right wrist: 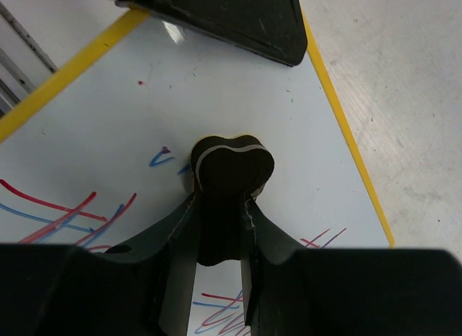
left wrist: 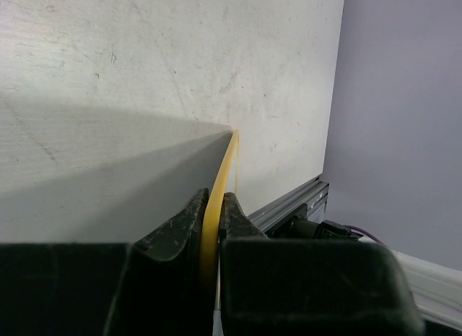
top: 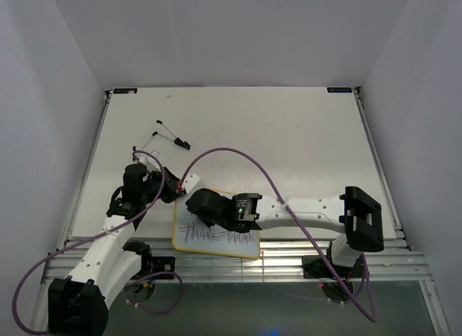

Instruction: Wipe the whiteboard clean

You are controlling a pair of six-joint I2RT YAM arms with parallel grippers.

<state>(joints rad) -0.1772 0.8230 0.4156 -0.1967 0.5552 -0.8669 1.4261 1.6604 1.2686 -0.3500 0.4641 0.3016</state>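
The black left fingers (left wrist: 177, 231) are pinched closed on the thin yellow frame at the left far corner of the small rectangular whiteboard (top: 215, 242), the rim sandwiched between them. The board is held up above the near edge of the pale counter (top: 289, 134), left of its middle, with red and blue handwriting across it. The black right fingers (right wrist: 173, 242) reach in from the right, clamped narrowly on a dark block eraser with a yellow layer (right wrist: 231, 166) over the board's white surface, just beyond the writing.
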